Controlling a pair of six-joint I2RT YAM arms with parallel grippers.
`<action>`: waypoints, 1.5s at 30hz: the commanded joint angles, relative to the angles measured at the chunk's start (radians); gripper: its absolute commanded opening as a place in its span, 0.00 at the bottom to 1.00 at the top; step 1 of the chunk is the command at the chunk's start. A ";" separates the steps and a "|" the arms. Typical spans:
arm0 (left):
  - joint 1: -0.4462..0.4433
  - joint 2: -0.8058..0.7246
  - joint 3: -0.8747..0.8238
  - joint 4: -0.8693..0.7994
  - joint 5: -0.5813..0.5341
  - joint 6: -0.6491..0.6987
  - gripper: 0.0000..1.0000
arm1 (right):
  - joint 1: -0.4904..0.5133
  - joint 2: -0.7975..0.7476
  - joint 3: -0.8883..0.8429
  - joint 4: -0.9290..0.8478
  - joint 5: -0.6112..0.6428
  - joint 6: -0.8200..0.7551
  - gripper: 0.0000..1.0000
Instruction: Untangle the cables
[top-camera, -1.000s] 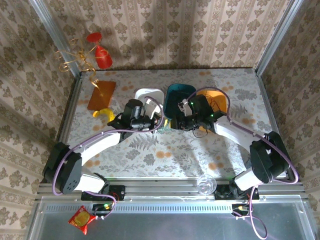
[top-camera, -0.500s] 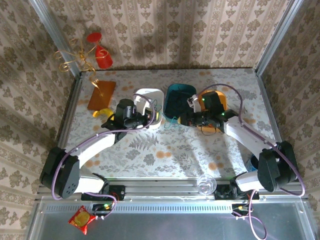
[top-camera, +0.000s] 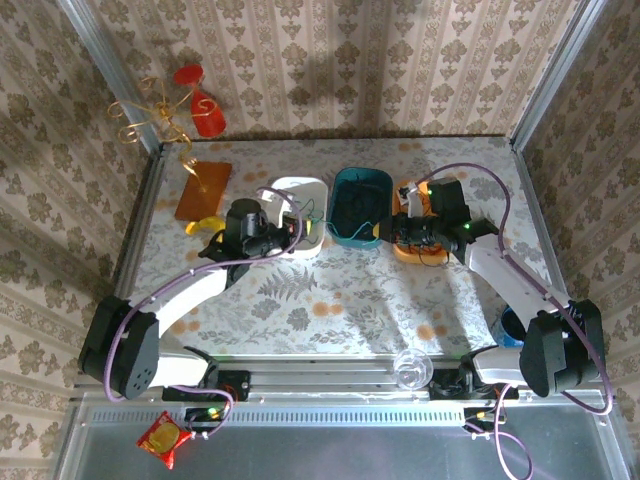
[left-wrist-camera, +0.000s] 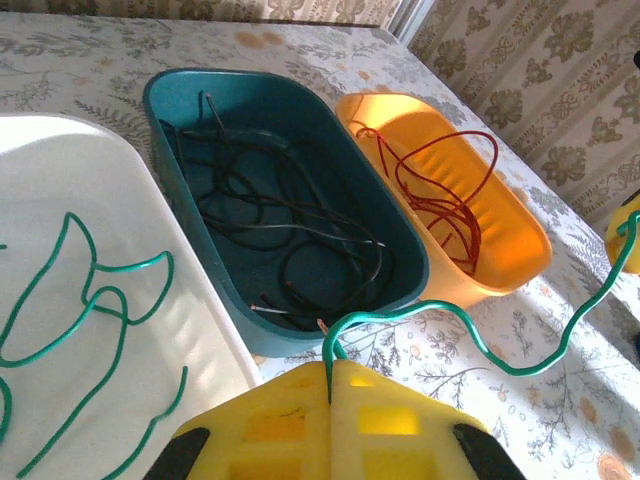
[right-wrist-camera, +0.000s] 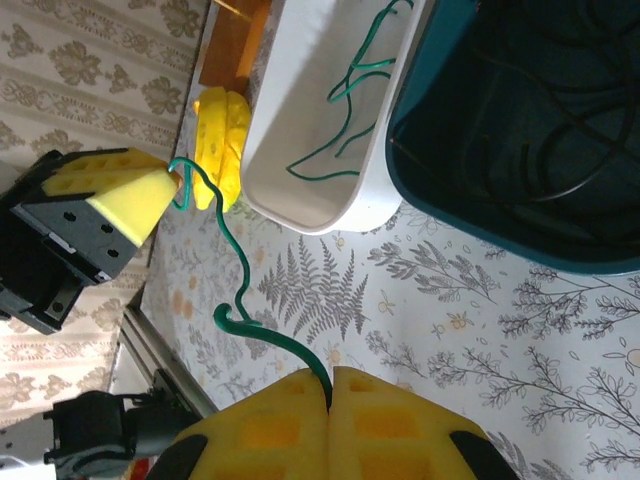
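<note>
One green cable (left-wrist-camera: 470, 325) hangs stretched between my two grippers, above the table in front of the teal bin (top-camera: 360, 180). My left gripper (left-wrist-camera: 330, 368) is shut on one end of it, beside the white bin (top-camera: 297, 190). The right gripper (right-wrist-camera: 328, 378) is shut on the other end (right-wrist-camera: 235, 265), in front of the orange bin (top-camera: 408, 186). More green cables (left-wrist-camera: 95, 300) lie in the white bin (left-wrist-camera: 200, 330). Black cables (left-wrist-camera: 270, 215) lie in the teal bin (left-wrist-camera: 180, 85), red ones (left-wrist-camera: 445, 195) in the orange bin (left-wrist-camera: 520, 250).
A brown board (top-camera: 203, 188) and a yellow banana-like object (top-camera: 205, 226) lie at the back left of the table. A clear cup (top-camera: 411, 370) stands on the front rail. A blue object (top-camera: 510, 325) sits by the right arm's base. Curly golden wire (top-camera: 140, 115) stands on the brown board.
Both grippers were close together by the white and teal bins; they have drawn apart, the right one moving right, and the green cable now spans the gap. The right gripper has closed.
</note>
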 joint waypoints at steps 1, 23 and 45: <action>0.031 -0.031 -0.024 0.008 -0.078 -0.020 0.00 | 0.007 0.018 0.067 0.018 0.097 0.052 0.00; 0.004 -0.182 -0.095 -0.140 -0.610 -0.091 0.94 | 0.215 0.632 0.719 -0.170 0.207 0.026 0.00; -0.006 -0.326 -0.077 -0.382 -0.992 -0.080 1.00 | 0.259 0.742 0.819 -0.236 0.261 -0.065 0.48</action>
